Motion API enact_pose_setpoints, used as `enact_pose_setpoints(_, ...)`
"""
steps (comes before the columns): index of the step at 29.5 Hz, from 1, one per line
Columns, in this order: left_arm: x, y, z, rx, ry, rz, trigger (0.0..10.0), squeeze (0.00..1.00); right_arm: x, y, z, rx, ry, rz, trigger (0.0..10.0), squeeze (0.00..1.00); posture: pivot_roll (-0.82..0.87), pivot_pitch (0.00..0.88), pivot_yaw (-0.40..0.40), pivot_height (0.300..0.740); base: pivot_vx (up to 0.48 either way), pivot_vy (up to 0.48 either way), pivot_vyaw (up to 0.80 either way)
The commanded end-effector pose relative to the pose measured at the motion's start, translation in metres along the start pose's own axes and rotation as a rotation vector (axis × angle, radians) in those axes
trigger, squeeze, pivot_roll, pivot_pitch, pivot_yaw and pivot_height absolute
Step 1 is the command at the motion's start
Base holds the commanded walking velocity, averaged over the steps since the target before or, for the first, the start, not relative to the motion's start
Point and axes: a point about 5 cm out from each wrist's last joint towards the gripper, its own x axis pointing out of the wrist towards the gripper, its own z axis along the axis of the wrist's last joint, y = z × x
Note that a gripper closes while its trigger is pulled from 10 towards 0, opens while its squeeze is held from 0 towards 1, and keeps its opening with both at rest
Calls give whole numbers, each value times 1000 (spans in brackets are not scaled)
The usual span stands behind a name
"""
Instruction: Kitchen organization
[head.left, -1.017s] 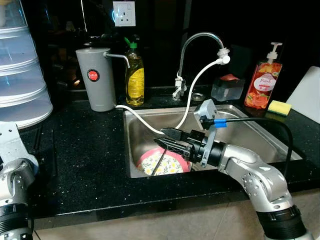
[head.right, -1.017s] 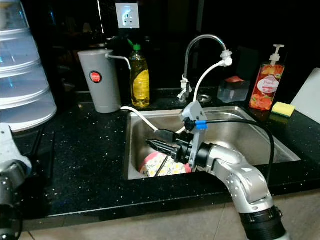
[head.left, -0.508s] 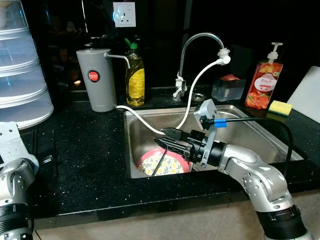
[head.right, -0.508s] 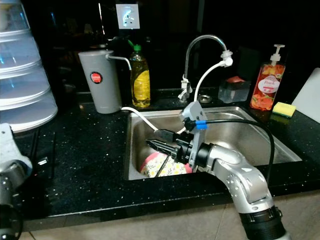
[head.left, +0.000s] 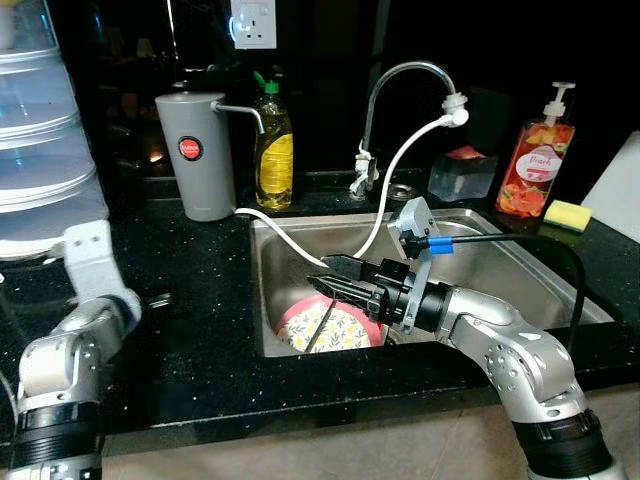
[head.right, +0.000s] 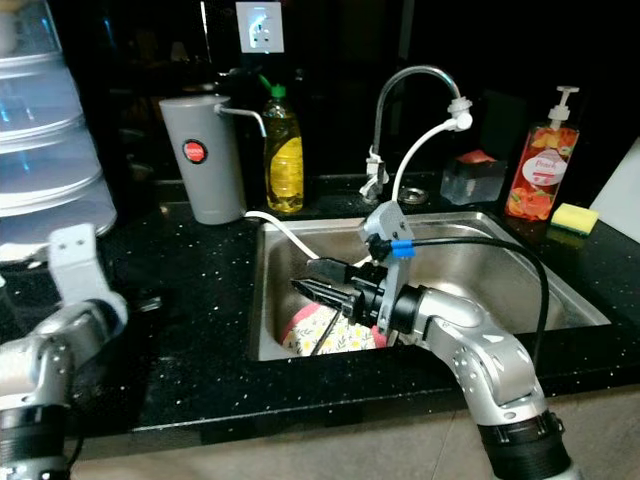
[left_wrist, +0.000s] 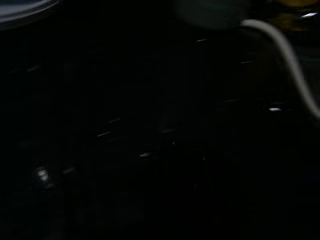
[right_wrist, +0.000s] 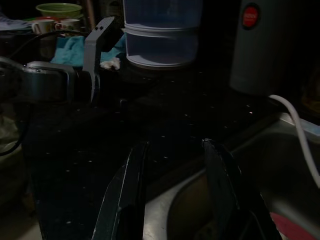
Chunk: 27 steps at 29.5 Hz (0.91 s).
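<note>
Hovering over the left end of the steel sink (head.left: 520, 262), the right gripper (head.left: 330, 283) points leftward with its fingers slightly apart and nothing between them, probably lined up to reach the dish below. That floral plate (head.left: 335, 328) with a pink rim lies flat on the basin floor, just under and a little behind the fingertips, a dark thin utensil lying across it. A white hose (head.left: 395, 175) from the faucet (head.left: 395, 80) drops into the basin right beside the fingers and could snag a lift. Beyond the fingertips on the black counter (head.left: 190, 300): grey canister (head.left: 195, 155), yellow dish-soap bottle (head.left: 272, 150). Behind the wrist: pump bottle (head.left: 535, 160), yellow sponge (head.left: 565, 213). Left gripper (head.left: 150, 299) is raised low over the counter, well clear; cannot tell its finger state. Stacked food cover (head.left: 45, 140) far left.
</note>
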Motion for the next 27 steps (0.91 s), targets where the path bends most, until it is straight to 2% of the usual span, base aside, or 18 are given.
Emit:
enact_pose_setpoints(1,0,-7,0,0,15,-26,10000,0,-1,-1,2,-6,1,-7,10000,0,-27,42,-7,740,0,0,0)
enact_pose_setpoints(4,1,-22,-15,56,92,-94,10000,0,-1,-1,2,-6,0,-10,10000,0,-29,42,-5,740,0,0,0)
enact_pose_setpoints(7,1,-24,-12,60,64,-81,10000,0,-1,-1,2,-7,-1,-12,10000,0,-32,43,-4,740,0,0,0)
enact_pose_setpoints(9,3,-9,5,149,-56,82,10000,0,-1,-1,3,-8,-2,-14,10000,0,-32,43,-4,740,0,0,0)
enact_pose_setpoints(10,1,15,25,169,-147,237,10000,0,-2,-2,2,-9,0,-17,10000,0,-30,44,-7,740,0,0,0)
enact_pose_setpoints(12,0,24,32,156,-171,286,10000,0,-2,-2,2,-10,1,-18,10000,0,-30,44,-7,740,0,0,0)
enact_pose_setpoints(13,-1,38,36,96,-162,330,10000,0,-2,-3,3,-10,-5,-24,10000,0,-29,44,-7,740,0,0,0)
enact_pose_setpoints(14,-1,38,36,96,-162,330,10000,0,-2,-3,3,-10,-5,-24,10000,0,-29,44,-7,740,0,0,0)
enact_pose_setpoints(16,0,51,36,34,-140,365,10000,0,-1,-5,4,-10,-10,-35,10000,0,-26,43,-8,740,0,0,0)
enact_pose_setpoints(17,0,51,36,34,-140,365,10000,0,-1,-5,4,-10,-10,-35,10000,0,-26,43,-8,740,0,0,0)
enact_pose_setpoints(18,2,69,29,-41,-89,404,10000,0,0,-8,5,-9,-15,-57,10000,0,-25,44,-8,740,0,0,0)
enact_pose_setpoints(19,2,69,29,-41,-89,404,10000,0,0,-8,5,-9,-15,-57,10000,0,-25,44,-8,740,0,0,0)
enact_pose_setpoints(21,6,77,18,-111,-16,394,10000,0,1,-10,5,-8,-19,-71,10000,0,-25,44,-10,740,0,0,0)
enact_pose_setpoints(24,8,79,12,-142,10,381,10000,0,1,-11,5,-9,-21,-78,10000,0,-27,44,-13,740,0,0,0)
enact_pose_setpoints(27,16,88,-4,-202,66,392,10000,0,-1,-16,9,-11,-32,-103,10000,0,-33,44,-15,740,0,0,0)
